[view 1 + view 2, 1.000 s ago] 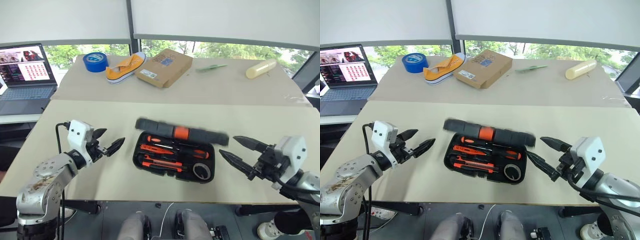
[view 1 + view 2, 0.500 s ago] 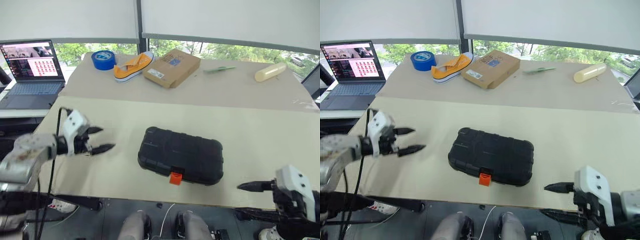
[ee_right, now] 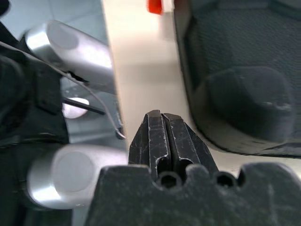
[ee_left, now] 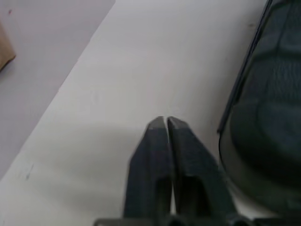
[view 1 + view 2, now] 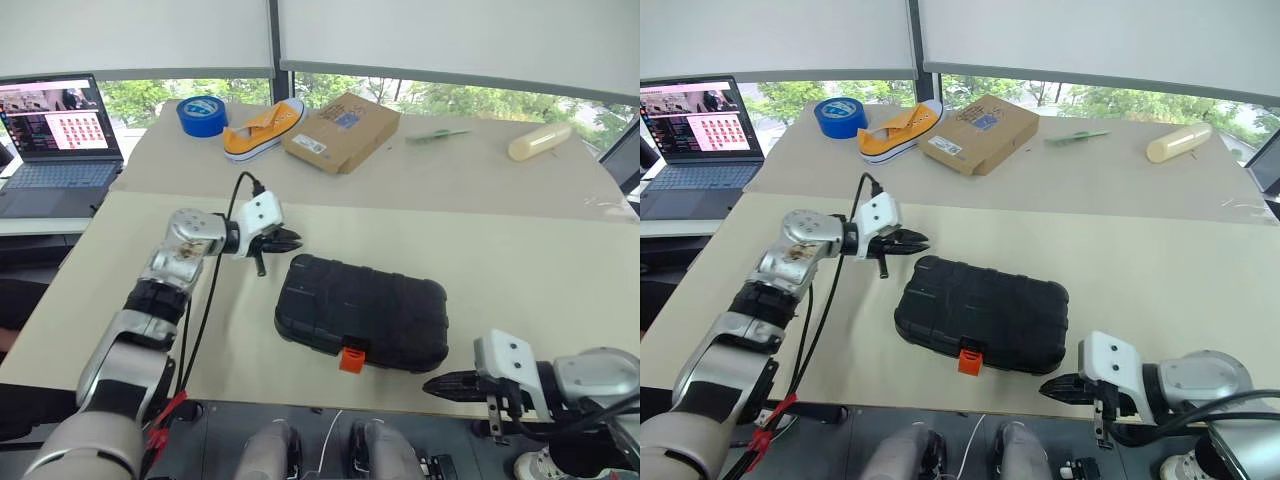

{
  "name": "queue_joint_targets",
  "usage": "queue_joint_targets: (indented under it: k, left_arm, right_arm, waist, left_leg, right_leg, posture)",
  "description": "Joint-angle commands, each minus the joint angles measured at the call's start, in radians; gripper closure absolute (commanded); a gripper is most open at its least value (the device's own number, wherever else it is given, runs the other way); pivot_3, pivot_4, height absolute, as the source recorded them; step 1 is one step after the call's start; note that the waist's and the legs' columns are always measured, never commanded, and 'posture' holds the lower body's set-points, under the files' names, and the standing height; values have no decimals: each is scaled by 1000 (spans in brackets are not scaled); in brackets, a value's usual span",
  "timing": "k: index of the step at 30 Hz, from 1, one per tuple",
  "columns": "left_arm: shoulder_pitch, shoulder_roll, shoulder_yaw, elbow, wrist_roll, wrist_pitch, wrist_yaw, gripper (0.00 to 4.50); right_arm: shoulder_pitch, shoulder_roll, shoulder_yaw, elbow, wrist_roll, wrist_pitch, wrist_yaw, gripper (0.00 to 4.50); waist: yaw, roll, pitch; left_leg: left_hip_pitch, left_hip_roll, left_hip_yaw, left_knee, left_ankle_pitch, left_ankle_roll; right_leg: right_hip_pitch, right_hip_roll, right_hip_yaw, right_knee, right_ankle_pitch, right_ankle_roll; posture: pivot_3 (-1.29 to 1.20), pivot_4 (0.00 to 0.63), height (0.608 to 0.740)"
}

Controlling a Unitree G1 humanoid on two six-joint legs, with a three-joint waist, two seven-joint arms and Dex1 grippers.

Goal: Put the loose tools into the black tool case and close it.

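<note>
- My left gripper [image 5: 288, 240] hangs over the table [image 5: 520, 270] just beside the far left corner of the case [image 5: 362, 312], fingers pressed together on nothing
- My right gripper [image 5: 1058, 387] sits low at the near table edge, just off the near right corner of the case, fingers also together and empty
- The case lies flat near the table's front edge, lid down, its orange latch [image 5: 350, 358] facing me; no loose tools lie on the table around it
- Risk, as I judge it: the lid may only be resting, not snapped; if I lift or nudge the case before pressing the latch home, it could spring open and spill
- Risk: with both grippers pinched to points, a push on the lid could slip off the ribbed plastic and shove the case toward the near edge
- The head views show the whole case, the latch and both arms at once
- The left wrist view shows the closed fingertips [image 4: 157, 126] clear of the case wall [image 4: 263, 141], a gap I cannot read from the head
- The right wrist view shows the case's rounded corner [image 3: 244, 89] and the latch [image 3: 155, 5] beyond it
</note>
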Motion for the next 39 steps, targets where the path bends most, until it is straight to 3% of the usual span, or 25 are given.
queue_joint_targets:
  k: [1, 4, 8, 14, 17, 23, 30, 35, 39]
  left_arm:
    - [-2, 25, -25, -37, 0, -35, -148, 4334]
    - [40, 72, -28, -148, -33, 17, -270, 4334]
    - [65, 87, -5, -267, -68, 83, -300, 4334]
    - [-35, 1, 75, -365, -196, 318, -262, 4334]
    - [-37, -39, 42, -437, -217, 379, -273, 4334]
    - [27, -93, -127, -410, -66, 171, -266, 4334]
    - [43, -106, -205, -287, 56, -43, -230, 4334]
    - [44, -116, -189, -275, 41, -32, -217, 4334]
    - [54, -109, -188, -288, 41, -33, -219, 4334]
  right_arm:
    - [-106, 62, 3, 96, -84, -41, -130, 4500]
    - [-162, 92, -8, 168, -111, -67, -165, 4500]
    - [-202, 96, -14, 234, -124, -87, -177, 4500]
    - [-160, 43, -69, 241, -57, -92, -76, 4500]
    - [-96, 17, -83, 187, -17, -74, -24, 4500]
    - [-28, 45, -13, 81, -10, -52, -37, 4500]
    - [-126, 139, 127, 101, -65, -38, -107, 4500]
    - [-197, 186, 199, 159, -137, -72, -145, 4500]
    - [-233, 241, 171, 163, -124, -84, -183, 4500]
  waist:
    - [-10, -1, 0]
    - [-21, -1, 0]
    - [-19, 0, 0]
    - [-6, 0, 1]
    - [-1, 0, 0]
    - [-9, 1, 0]
    - [-8, 1, -1]
    - [-5, 2, -2]
    - [-11, 1, -3]
  left_leg:
    - [0, 1, 0, 0, 0, 0]
    - [-1, 1, 1, 1, 0, 0]
    - [-1, 1, 1, 1, 0, 0]
    - [-6, 1, -3, 8, 0, 1]
    - [-7, 1, -4, 8, -1, 2]
    - [0, 1, -3, 7, -1, 2]
    - [0, 1, -4, 8, -2, 3]
    - [0, 1, -4, 8, -2, 4]
    - [0, 1, -4, 9, -2, 5]
  right_leg:
    - [-1, 0, 0, 1, 0, 0]
    - [-2, 0, 0, 2, 0, 0]
    - [-2, -1, 0, 2, 0, 0]
    - [-2, -1, 0, 3, 0, 1]
    - [-2, -1, 0, 3, 0, 2]
    - [3, -1, 1, 3, 0, 2]
    - [3, -3, 3, 3, 0, 2]
    - [4, -4, 2, 3, 0, 2]
    - [4, -3, 2, 3, 0, 2]
  posture:
    - [0, 150, 731]
    - [0, 150, 731]
    - [0, 150, 731]
    - [0, 150, 731]
    - [0, 150, 731]
    - [0, 150, 731]
    - [0, 150, 731]
    - [0, 150, 731]
    - [0, 150, 731]
